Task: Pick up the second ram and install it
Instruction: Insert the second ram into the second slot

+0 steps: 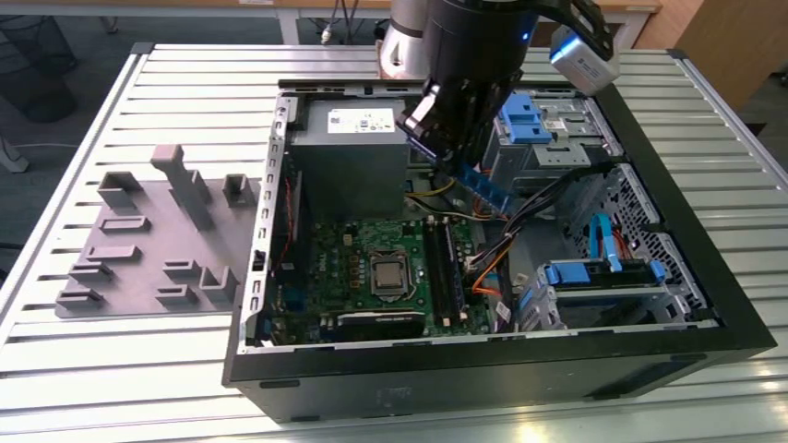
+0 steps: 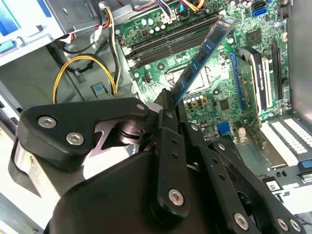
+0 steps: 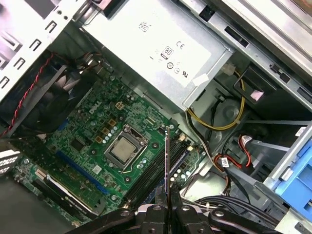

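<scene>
My gripper hangs inside the open computer case, shut on the second ram, a thin blue-green stick with black chips. The stick slants down from the fingers over the green motherboard. In the second wrist view the ram points its free end toward the long black memory slots. In the first wrist view the ram shows edge-on above those slots, clear of the board.
A grey power supply sits behind the board, with yellow cables beside it. Blue drive cages and cable bundles fill the exterior view's right of the case. The processor socket lies near the slots. A grey holder tray stands outside the case.
</scene>
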Controlling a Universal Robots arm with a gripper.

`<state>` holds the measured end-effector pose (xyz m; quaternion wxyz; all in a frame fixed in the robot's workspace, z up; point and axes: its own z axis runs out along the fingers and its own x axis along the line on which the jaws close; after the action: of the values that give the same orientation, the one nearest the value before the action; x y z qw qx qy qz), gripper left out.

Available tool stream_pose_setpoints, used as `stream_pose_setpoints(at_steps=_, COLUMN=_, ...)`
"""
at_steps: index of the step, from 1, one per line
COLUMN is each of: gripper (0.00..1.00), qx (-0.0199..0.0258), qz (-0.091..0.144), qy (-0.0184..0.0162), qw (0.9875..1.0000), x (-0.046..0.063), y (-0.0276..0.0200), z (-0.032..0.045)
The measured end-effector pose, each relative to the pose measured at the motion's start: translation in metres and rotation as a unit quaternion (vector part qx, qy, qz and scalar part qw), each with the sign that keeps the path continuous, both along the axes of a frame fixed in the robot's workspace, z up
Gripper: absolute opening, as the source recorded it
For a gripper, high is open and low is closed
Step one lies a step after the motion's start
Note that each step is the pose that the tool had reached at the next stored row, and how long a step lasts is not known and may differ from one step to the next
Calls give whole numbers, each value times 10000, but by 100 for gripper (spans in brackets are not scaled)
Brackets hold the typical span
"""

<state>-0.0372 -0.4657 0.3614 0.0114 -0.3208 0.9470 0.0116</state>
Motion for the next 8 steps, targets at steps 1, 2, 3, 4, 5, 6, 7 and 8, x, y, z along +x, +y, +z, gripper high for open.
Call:
stream_pose_setpoints(at_steps=1, gripper=14, qx=0, qz=-36, qy=0, qw=10000, x=0, y=0, z=0)
stream_pose_setpoints(at_steps=2, gripper=14, qx=0, qz=-71, qy=0, qw=10000, x=0, y=0, z=0)
stream_pose_setpoints(at_steps=3, gripper=14, qx=0, qz=-106, qy=0, qw=9999, x=0, y=0, z=0)
stream_pose_setpoints(at_steps=4, gripper=14, qx=0, qz=-143, qy=0, qw=9999, x=0, y=0, z=0)
stream_pose_setpoints(at_steps=5, gripper=14, qx=0, qz=-177, qy=0, qw=9998, x=0, y=0, z=-1)
stream_pose_setpoints(at_steps=6, gripper=14, qx=0, qz=-211, qy=0, qw=9998, x=0, y=0, z=-1)
stream_pose_setpoints(at_steps=7, gripper=14, qx=-1, qz=-246, qy=0, qw=9997, x=0, y=0, z=-1)
stream_pose_setpoints(at_steps=8, gripper=14, qx=0, qz=-282, qy=0, qw=9996, x=0, y=0, z=-1)
